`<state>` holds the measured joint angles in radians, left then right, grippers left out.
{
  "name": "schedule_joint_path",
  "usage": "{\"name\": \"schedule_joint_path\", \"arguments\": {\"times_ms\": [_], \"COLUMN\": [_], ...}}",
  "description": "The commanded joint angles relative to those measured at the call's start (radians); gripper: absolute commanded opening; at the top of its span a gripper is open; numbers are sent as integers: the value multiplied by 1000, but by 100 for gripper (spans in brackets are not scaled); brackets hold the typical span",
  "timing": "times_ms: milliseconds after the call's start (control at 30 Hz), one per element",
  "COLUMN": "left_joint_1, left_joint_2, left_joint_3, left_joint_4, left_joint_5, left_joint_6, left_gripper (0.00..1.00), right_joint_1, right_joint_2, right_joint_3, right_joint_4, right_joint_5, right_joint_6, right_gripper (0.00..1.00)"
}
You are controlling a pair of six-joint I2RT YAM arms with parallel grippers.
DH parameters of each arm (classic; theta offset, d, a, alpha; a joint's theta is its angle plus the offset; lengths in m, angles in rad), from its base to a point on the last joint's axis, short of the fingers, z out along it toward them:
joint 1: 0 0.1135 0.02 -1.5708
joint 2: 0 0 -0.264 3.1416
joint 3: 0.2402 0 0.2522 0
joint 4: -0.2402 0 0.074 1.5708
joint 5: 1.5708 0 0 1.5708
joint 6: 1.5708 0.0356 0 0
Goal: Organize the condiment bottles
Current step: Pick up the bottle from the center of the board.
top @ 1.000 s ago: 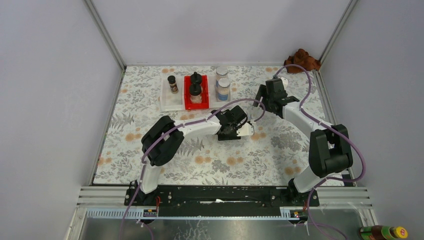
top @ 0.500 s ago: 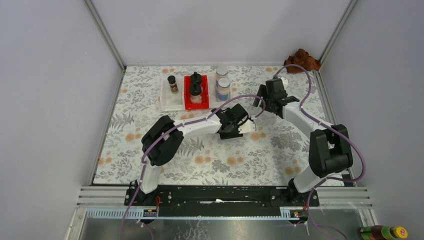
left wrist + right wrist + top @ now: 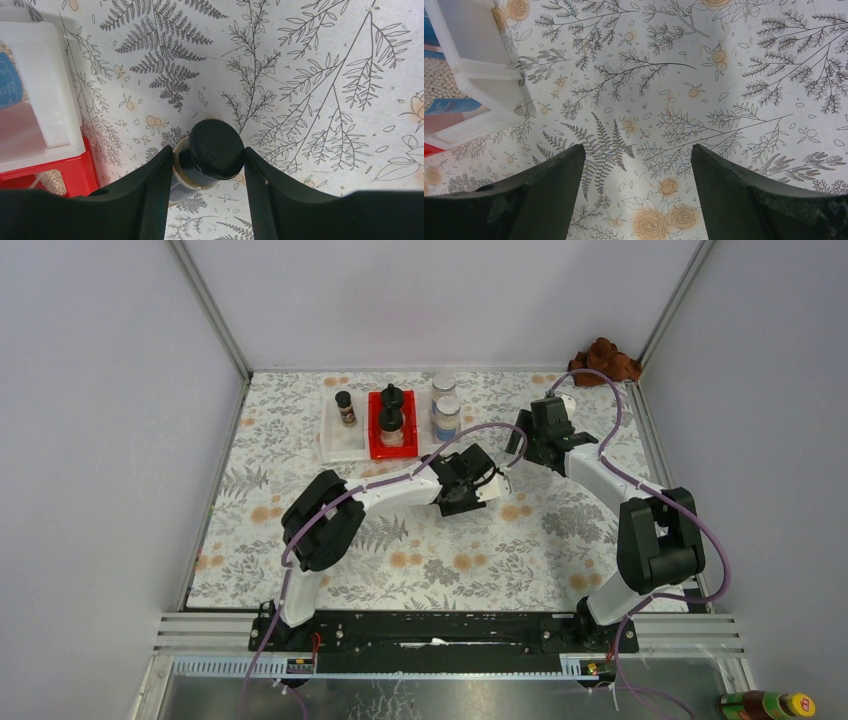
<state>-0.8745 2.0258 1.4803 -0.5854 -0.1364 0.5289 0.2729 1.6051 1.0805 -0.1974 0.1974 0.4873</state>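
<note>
My left gripper [image 3: 462, 486] is shut on a slim dark-brown jar with a black cap [image 3: 215, 156], just in front of the trays; the top view hides this jar under the wrist. The other slim dark jar [image 3: 345, 408] stands in the left white tray [image 3: 340, 445]. Two clear jars with black domed caps [image 3: 391, 420] stand in the red tray [image 3: 392, 450]. Two silver-lidded, blue-labelled jars [image 3: 446, 415] stand in the right white tray [image 3: 430, 448]. My right gripper [image 3: 530, 440] is open and empty over the mat, to the right of that tray.
A brown cloth [image 3: 605, 358] lies at the back right corner. A brown yellow-capped bottle [image 3: 765, 705] lies off the table at the near right. The right wrist view shows the white tray's corner [image 3: 489, 80] to the left of its fingers.
My left gripper has moved a little toward the back with the dark jar in it. My right gripper has shifted only slightly.
</note>
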Motion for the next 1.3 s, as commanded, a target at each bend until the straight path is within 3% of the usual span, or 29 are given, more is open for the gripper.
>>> {"name": "schedule_joint_path", "arguments": {"times_ms": [0, 1033, 1133, 1267], "left_joint_1": [9, 38, 45, 61], "left_joint_2": [-41, -100, -102, -109], "left_joint_3": [37, 39, 47, 76], "left_joint_4": [31, 36, -5, -72], "left_joint_5": [-39, -153, -128, -38], "left_joint_6": [-27, -94, -131, -158], "left_gripper": [0, 0, 9, 35], "right_joint_1": [-7, -6, -6, -7], "right_joint_2": [9, 20, 21, 24], "right_joint_3": [24, 35, 30, 27], "right_joint_4": [6, -5, -3, -1], "right_joint_5": [16, 24, 23, 16], "right_joint_6": [5, -2, -3, -3], "right_gripper": [85, 85, 85, 85]}}
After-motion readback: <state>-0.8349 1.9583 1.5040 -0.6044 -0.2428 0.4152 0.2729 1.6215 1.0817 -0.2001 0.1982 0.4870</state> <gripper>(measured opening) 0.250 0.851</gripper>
